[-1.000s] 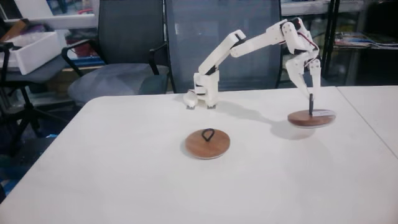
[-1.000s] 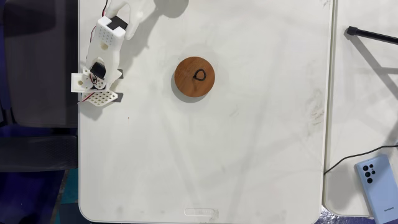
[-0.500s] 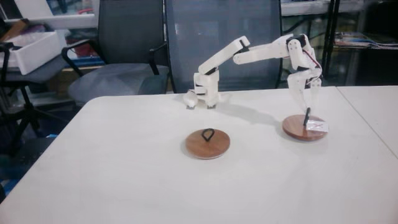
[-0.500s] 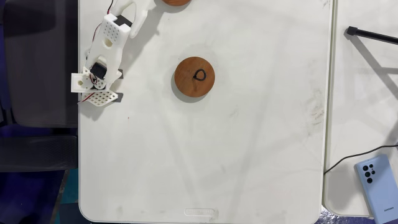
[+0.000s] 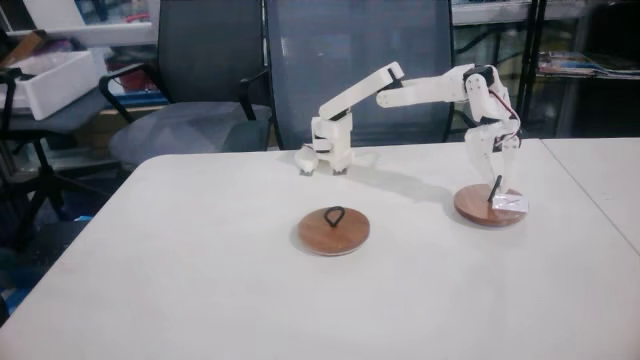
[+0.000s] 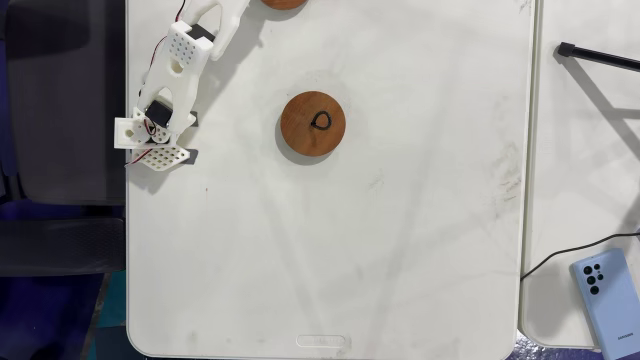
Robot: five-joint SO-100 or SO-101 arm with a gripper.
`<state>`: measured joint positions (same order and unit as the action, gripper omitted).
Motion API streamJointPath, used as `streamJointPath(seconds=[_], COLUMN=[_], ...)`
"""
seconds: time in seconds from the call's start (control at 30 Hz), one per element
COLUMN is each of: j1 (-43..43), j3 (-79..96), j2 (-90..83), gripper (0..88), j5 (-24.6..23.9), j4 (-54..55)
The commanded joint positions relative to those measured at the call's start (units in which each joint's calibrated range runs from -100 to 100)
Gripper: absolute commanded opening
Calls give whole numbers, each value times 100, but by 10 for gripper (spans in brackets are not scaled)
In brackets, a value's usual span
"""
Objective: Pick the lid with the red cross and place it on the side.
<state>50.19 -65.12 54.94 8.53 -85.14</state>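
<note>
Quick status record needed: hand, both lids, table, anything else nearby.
hand: above the labelled lid, fingers closed on the loop handle
lid with the red cross: flat on the table, right side in the front fixed view; white label on its right part
plain lid: table centre, black loop handle, untouched
table: white
phone: blue, on the neighbouring table in the top-down fixed view

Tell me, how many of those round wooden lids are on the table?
2. The plain lid lies mid-table; the lid with the red cross lies to the right in the side-on fixed view, under the gripper.
</note>
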Motion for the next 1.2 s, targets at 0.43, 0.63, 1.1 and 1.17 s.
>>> streamJointPath(seconds=[0.43, 0.63, 1.1, 1.17], j1=[-15, -15, -217, -323], j3=[-188, -188, -88, -88], j2=[-138, -53, -147, -147], gripper=[229, 232, 232, 232], j5=[-122, -122, -78, -98], j4=[53, -7, -41, -58])
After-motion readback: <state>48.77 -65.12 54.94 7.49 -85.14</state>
